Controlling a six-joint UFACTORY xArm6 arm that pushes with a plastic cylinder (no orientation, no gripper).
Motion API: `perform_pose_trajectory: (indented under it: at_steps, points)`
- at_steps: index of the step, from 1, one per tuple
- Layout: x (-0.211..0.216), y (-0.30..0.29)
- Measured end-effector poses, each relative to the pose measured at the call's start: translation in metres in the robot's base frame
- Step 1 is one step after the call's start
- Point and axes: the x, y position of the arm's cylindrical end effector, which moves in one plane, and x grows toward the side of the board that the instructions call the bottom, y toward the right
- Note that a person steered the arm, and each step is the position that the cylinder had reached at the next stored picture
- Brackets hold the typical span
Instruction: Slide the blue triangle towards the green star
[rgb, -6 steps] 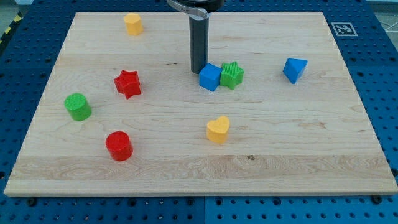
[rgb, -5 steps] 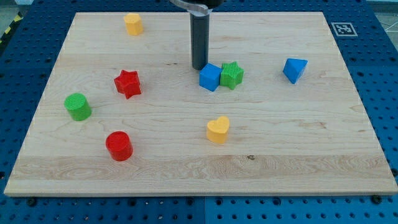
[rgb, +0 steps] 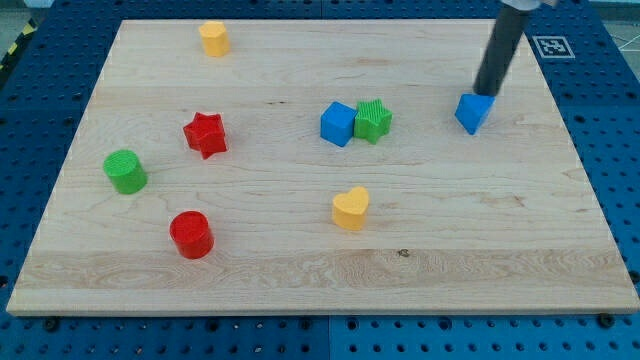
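The blue triangle (rgb: 474, 112) lies on the wooden board (rgb: 320, 260) at the view's upper right. The green star (rgb: 373, 120) sits near the middle of the board, touching a blue cube (rgb: 338, 124) on its left. My tip (rgb: 485, 92) stands just above and slightly right of the blue triangle, at its top edge, close to or touching it. The star is well to the left of the triangle.
A yellow block (rgb: 213, 38) is at the upper left. A red star (rgb: 205, 134), a green cylinder (rgb: 125, 171) and a red cylinder (rgb: 191, 234) are on the left. A yellow heart (rgb: 350, 208) lies below the middle.
My tip has moved from beside the blue cube's upper left across to the right, to the blue triangle's top edge. No block has visibly moved.
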Motion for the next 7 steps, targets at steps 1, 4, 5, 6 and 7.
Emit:
perform_pose_trajectory:
  at_steps: [1, 4, 5, 6, 7]
  points:
    - [0.021, 0.024]
    - [0.024, -0.043]
    - [0.029, -0.055]
    - [0.033, -0.059]
    - [0.035, -0.06]
